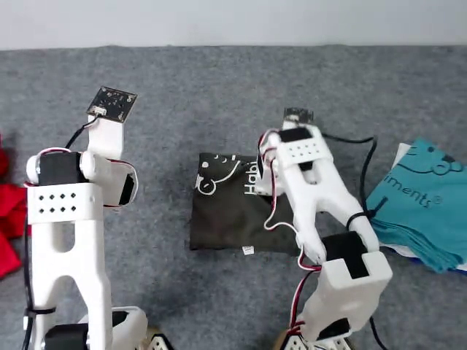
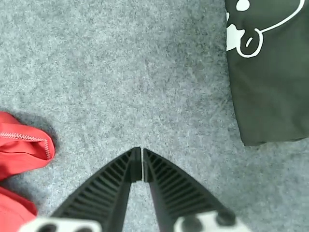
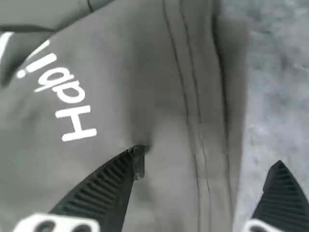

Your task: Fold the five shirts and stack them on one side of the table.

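A folded black shirt (image 1: 226, 211) with white print lies at the table's middle. My right gripper (image 3: 208, 157) is open over the shirt's right edge. One of its fingers (image 3: 129, 166) presses into the black shirt (image 3: 120, 72) and the other sits past the hem, above the grey table. My left gripper (image 2: 141, 162) is shut with nothing in it, well above bare table left of the black shirt (image 2: 275, 77). A red shirt (image 2: 21, 147) lies crumpled by it, at the table's left edge (image 1: 9, 219). On the right lies a teal shirt (image 1: 423, 197).
The grey felt table (image 1: 219, 87) runs to a pale wall at the back. A white garment edge (image 1: 400, 157) peeks from under the teal shirt. The right arm (image 1: 321, 197) reaches across the black shirt's right part, and a black cable (image 1: 365, 157) trails beside it.
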